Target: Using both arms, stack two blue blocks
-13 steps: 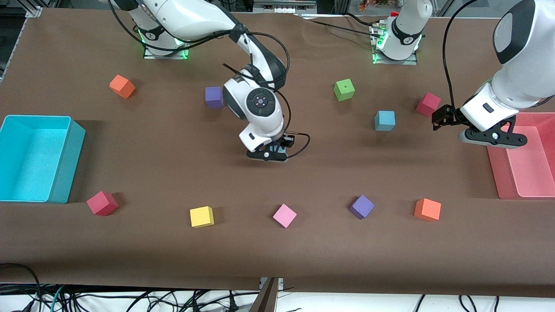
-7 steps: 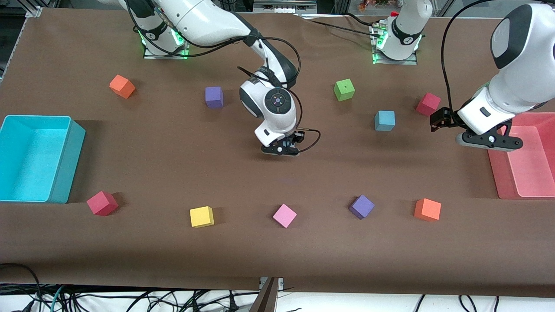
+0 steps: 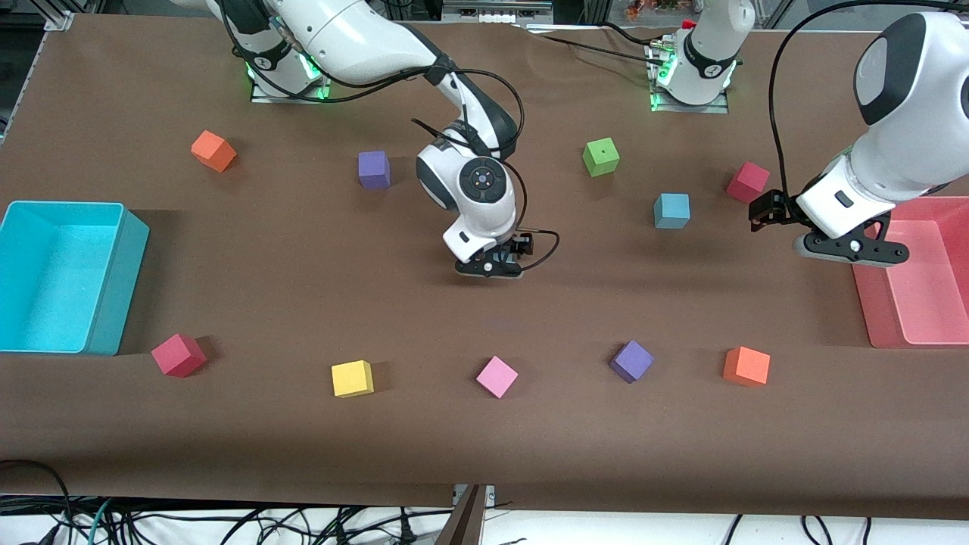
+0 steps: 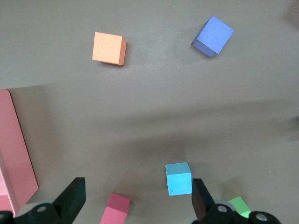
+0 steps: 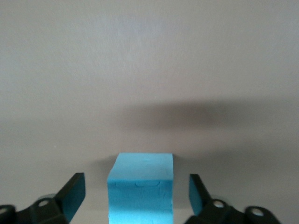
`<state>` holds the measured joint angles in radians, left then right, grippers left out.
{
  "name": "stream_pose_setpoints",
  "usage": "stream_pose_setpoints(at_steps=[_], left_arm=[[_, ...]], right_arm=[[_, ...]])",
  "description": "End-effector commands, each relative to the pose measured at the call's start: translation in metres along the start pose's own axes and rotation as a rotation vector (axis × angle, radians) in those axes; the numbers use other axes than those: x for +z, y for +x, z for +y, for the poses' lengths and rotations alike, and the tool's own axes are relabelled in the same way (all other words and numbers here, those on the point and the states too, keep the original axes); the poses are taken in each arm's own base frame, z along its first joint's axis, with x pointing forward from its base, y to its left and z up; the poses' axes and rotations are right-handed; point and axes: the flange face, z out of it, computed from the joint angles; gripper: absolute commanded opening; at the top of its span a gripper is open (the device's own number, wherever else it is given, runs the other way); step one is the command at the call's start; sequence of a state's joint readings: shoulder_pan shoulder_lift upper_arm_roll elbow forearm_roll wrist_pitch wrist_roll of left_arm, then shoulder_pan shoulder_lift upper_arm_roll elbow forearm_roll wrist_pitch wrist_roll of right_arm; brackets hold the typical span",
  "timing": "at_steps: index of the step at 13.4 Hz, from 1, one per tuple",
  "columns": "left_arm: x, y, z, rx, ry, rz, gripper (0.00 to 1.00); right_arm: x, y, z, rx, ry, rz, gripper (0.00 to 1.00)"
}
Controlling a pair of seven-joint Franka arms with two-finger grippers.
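Right gripper (image 5: pixel 135 198) low over mid-table, fingers spread clear of the matte foam blue block (image 5: pixel 141 186) between them (sharp-edged cube, released). Second blue block (image 3: pixel 671 210) sits toward the left arm's end; left gripper (image 4: pixel 138 200) hangs above it, jaws parted, empty.

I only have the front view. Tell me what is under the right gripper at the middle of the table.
Observer: A small light sky-blue foam cube sits between the fingers of the right gripper.
Operator: Report the grip.
Observer: There is none. The jaws are open, with a gap at each side of the cube.
Operator: Check the left gripper.
Observer: The left gripper is open and empty. Its wrist camera shows the other sky-blue foam cube below on the brown table.
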<state>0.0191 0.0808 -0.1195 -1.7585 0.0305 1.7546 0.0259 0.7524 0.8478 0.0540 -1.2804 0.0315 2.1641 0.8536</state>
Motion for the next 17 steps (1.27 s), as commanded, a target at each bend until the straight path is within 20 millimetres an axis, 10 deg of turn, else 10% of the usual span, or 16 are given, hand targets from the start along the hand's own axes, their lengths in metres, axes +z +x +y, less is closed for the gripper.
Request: stream_pose_setpoints(at_steps=[1,5,10,17], left_arm=[[-0.004,0.002,0.002,0.011,-0.022,0.004,1.00],[0.004,0.003,0.007,0.019,-0.025,-0.021,1.00],[0.035,0.004,0.016,0.034,-0.030,-0.105,1.00],[0.065,-0.001,0.020,0.040,-0.027,-0.142,1.00]], right_arm=[[-0.054,0.031,0.010,-0.054,0.014,0.000,1.00],[-0.105,0.096,0.081,-0.433,0.019,0.012,1.00],[-0.112,0.161,0.174,-0.878,0.170,-0.009,1.00],[-0.054,0.177,0.221,-1.178,0.465,0.152,1.00]])
